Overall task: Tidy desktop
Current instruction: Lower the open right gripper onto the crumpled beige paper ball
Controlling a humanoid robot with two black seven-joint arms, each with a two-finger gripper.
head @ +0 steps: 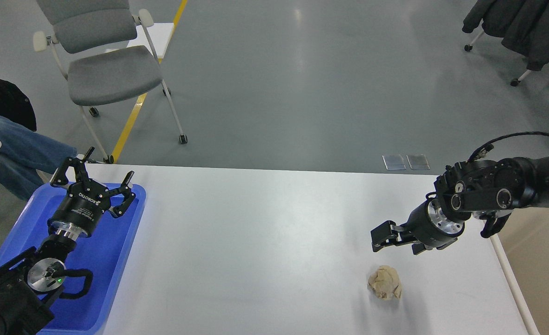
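Observation:
The white desktop [265, 242] fills the lower middle of the head view. A crumpled beige paper ball [385, 282] lies on it at the front right. My right gripper [398, 243] reaches in from the right and hovers just above and behind the ball, apart from it. Its fingers look open and empty. My left gripper [100, 173] is open and empty, held above the far end of a blue plastic tray [111, 260] at the desktop's left edge.
A beige bin [542, 270] with a cream rim stands against the desktop's right edge. A grey wheeled chair [107, 74] stands behind the table at the left. A seated person's leg in jeans [18, 149] is at far left.

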